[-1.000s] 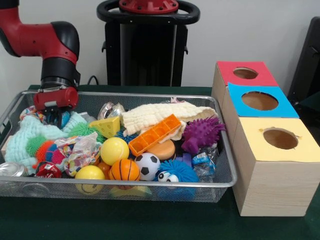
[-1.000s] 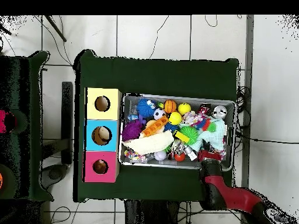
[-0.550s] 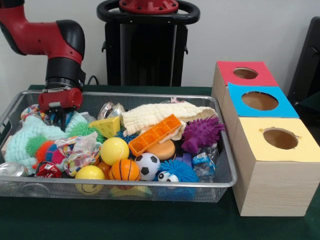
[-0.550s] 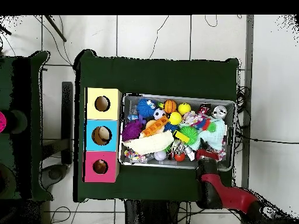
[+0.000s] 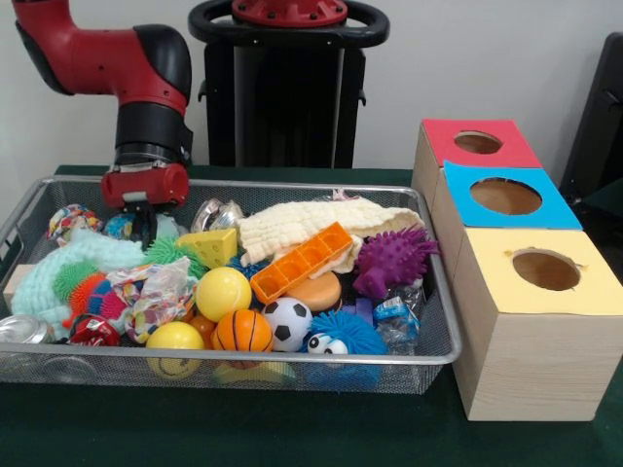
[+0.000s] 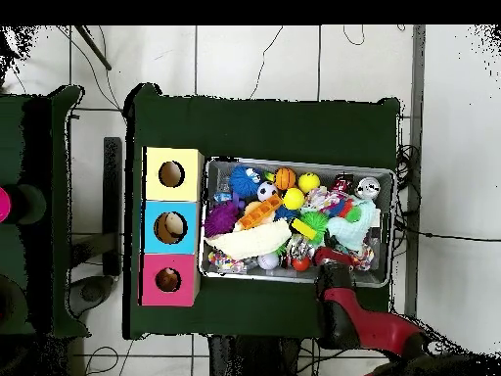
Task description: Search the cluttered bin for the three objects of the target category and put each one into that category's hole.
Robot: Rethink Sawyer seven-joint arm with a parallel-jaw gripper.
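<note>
Gripper [image 5: 145, 226], fingers' spread not discernible, hangs over the mesh bin [image 5: 292, 355] at far left beside the cheese wedge [image 5: 209, 246]; target category unclear, so you lift high before crossing to the holed boxes [image 5: 531, 263].

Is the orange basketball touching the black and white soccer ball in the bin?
Touching. In the front view the orange basketball and the soccer ball sit side by side at the bin's near edge, their sides meeting with no gap.

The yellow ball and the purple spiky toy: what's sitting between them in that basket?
In the front view, an orange tray with compartments and a round orange piece below it lie between the yellow ball and the purple spiky toy.
</note>
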